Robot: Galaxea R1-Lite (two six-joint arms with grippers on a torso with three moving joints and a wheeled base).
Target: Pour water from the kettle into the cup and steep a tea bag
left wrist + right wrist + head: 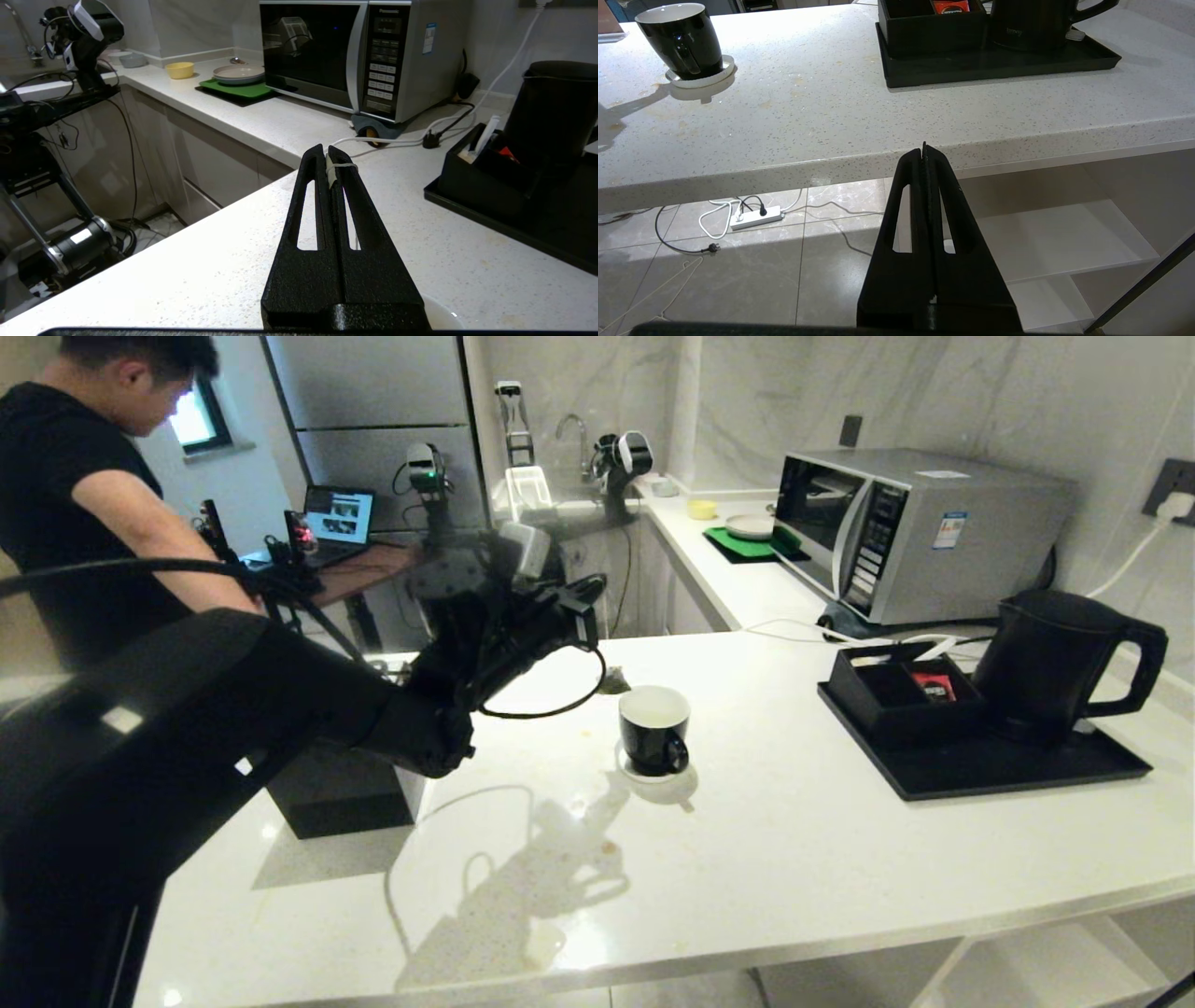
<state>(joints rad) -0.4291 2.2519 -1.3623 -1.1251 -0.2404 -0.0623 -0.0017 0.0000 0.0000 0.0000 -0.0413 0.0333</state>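
Note:
My left gripper (590, 621) reaches over the white counter and is shut on the tea bag's white string and tag (331, 170). The dark grey-green tea bag (613, 683) hangs below it, just left of the cup's rim and outside the cup. The cup (653, 728) is a glossy black mug with a white inside, upright on a white coaster (653, 771); it also shows in the right wrist view (682, 39). The matte black kettle (1055, 663) stands on a black tray (990, 775) at the right. My right gripper (924, 151) is shut and empty, parked below the counter's front edge.
A black box of packets (901, 695) sits on the tray beside the kettle. A microwave (920, 532) stands behind, with white cables. A black cube box (341, 793) lies under my left arm. A person (84, 495) stands at the far left. Open shelves (1064, 238) lie under the counter.

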